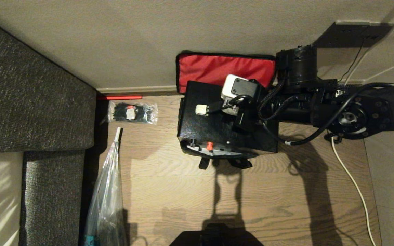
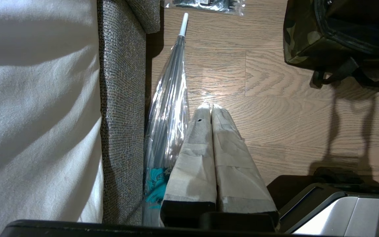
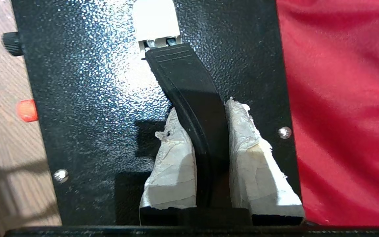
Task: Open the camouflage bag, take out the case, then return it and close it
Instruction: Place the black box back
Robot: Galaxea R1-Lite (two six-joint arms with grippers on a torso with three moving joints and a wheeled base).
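You have the case [image 1: 204, 128] sitting in the mouth of the camouflage bag [image 2: 303, 39], which stands on the wooden floor [image 1: 169, 191] against the wall; the bag's lid is thrown back and its red lining [image 1: 217, 68] faces up behind the case. The case's speckled black top is level, with a red latch [image 1: 209, 146] and a black knob [image 3: 12, 43] on the edge nearer you. A black handle [image 3: 192, 108] arches over the top, fixed at a white bracket [image 1: 201, 109].

Your right gripper [image 3: 200, 115] reaches in from the right and is clamped on that handle, one taped finger on each side of it. Your left gripper [image 2: 209, 108] hangs well off to the left, over the floor beside the sofa, its fingers pressed together and empty.

Left of the bag, a clear packet of black ties [image 1: 132, 112] lies on the floor near the wall. A folded clear umbrella [image 1: 106, 198] lies along the grey sofa [image 1: 36, 102]. A white cable [image 1: 351, 177] trails across the floor on the right
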